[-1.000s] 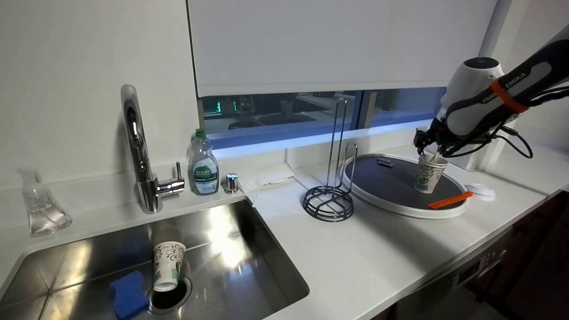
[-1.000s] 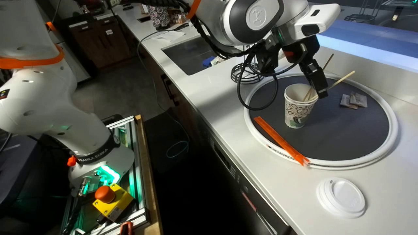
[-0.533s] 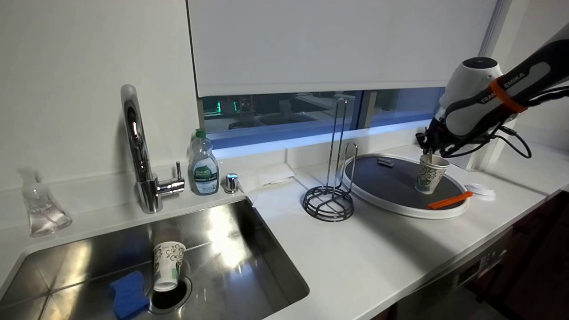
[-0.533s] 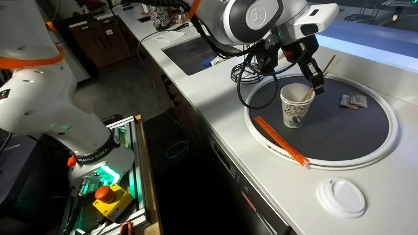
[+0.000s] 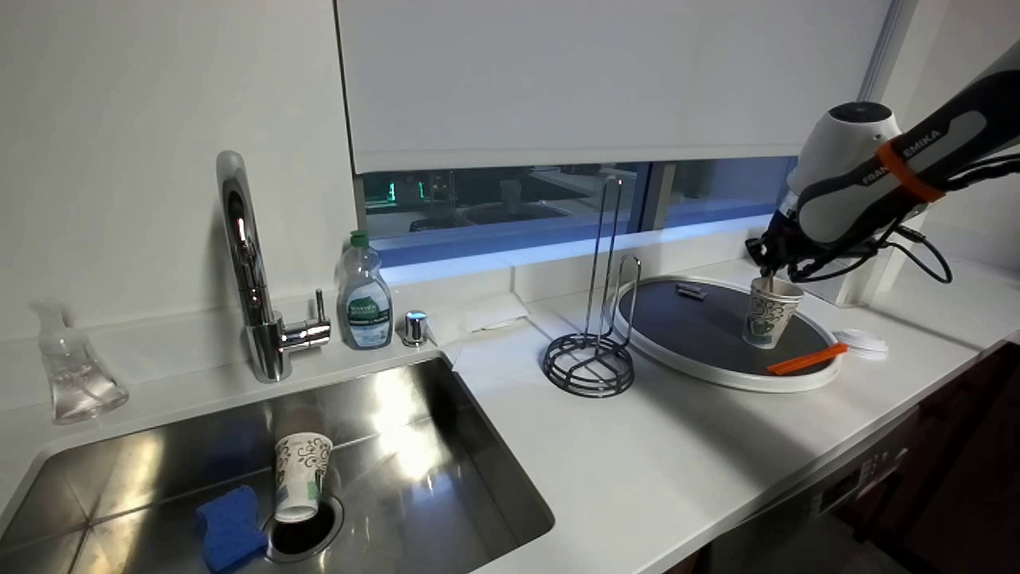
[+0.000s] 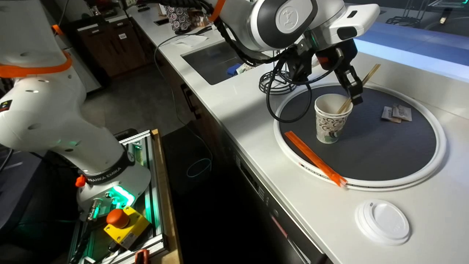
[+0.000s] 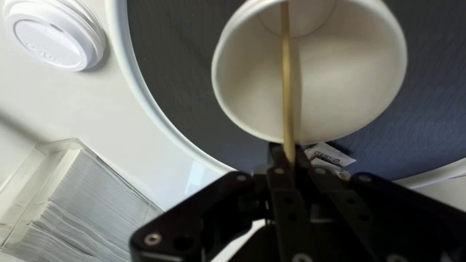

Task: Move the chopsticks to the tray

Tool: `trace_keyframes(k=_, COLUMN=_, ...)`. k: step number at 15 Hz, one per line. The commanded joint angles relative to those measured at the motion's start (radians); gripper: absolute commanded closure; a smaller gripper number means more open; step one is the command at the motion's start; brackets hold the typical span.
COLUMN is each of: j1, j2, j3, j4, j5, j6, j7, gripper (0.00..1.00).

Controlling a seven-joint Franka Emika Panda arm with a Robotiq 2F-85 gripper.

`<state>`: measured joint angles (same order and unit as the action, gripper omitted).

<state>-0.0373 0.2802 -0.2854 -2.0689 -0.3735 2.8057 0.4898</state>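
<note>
The chopsticks (image 7: 287,72) are thin, pale wooden sticks leaning inside a patterned paper cup (image 6: 331,126). Their upper ends (image 6: 371,75) stick out past the far side of my gripper (image 6: 355,96). In the wrist view the gripper (image 7: 290,154) is shut on the chopsticks just outside the cup's rim, and their lower ends reach down into the cup. The tray (image 6: 384,157), round and dark grey with a white rim, lies under the upright cup. In an exterior view the gripper (image 5: 771,267) hides most of the chopsticks above the cup (image 5: 771,319).
An orange strip (image 6: 311,156) lies over the tray's edge, and sugar packets (image 6: 402,112) lie on it. White lids (image 6: 384,222) are beside it. A wire stand (image 5: 590,367) is between tray and sink (image 5: 478,446). Stacked paper (image 7: 91,207) shows in the wrist view.
My gripper has gone from open to shut. The chopsticks, spread apart before, are now drawn together between its fingers. Gripper and cup have shifted slightly.
</note>
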Motion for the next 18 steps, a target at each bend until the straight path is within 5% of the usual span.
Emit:
trace_keyframes(k=1, j1=0.017, j2=-0.005, j3=-0.017, j4=-0.007, j5=0.017, j6=0.033, j7=0.003, gripper=0.98)
trace_keyframes(k=18, j1=-0.003, j2=-0.194, j3=-0.010, j4=-0.026, j5=-0.004, j6=0.173, j7=0.010, gripper=0.98)
